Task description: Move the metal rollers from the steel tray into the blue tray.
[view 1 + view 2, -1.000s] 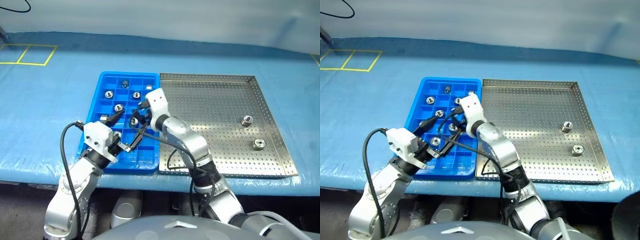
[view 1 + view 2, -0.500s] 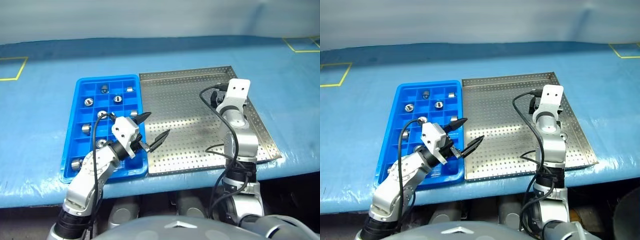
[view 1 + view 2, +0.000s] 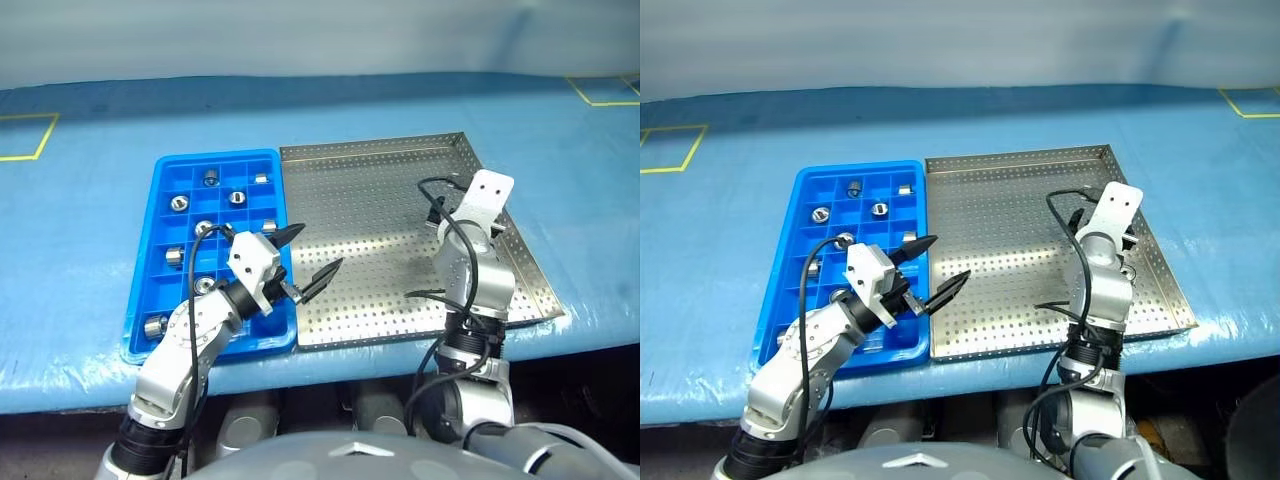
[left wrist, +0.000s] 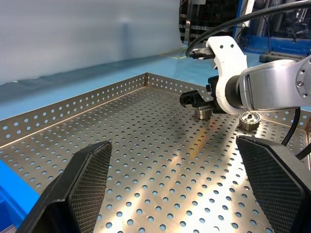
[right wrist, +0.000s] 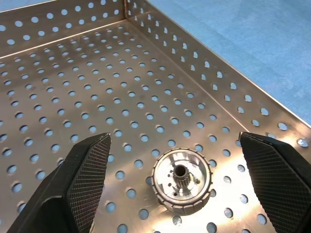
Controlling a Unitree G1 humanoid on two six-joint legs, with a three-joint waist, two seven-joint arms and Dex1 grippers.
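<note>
Blue cloth: a blue covering lies over the surface [image 3: 90,190], with both trays side by side on it.
Left gripper: nearest the robot, the left gripper [image 3: 310,255] hangs at the near seam between the two trays, jaws spread wide and holding nothing.
Blue tray: the blue tray [image 3: 160,175] sits on the robot's left, touching the steel tray; about eight metal rollers [image 3: 237,198] lie scattered across its small square compartments.
Steel tray: the steel tray [image 3: 360,200], perforated and low-rimmed, is on the right, its floor mostly bare.
Right gripper: the right gripper [image 5: 177,145] hovers over the tray's right side, jaws wide apart, straddling one roller without touching it.
Rollers left: the straddled roller [image 5: 181,186] lies flat near the right rim, ribbed outer edge and toothed bore facing up; a second roller [image 4: 202,112] stands nearer the robot, beneath the right arm.
Handling: probably solid metal, so rigid, dense for its size and slick; it may skid on the steel floor.
Where to grip: likely best across the ribbed outer wall, fingertips low on opposite sides.
</note>
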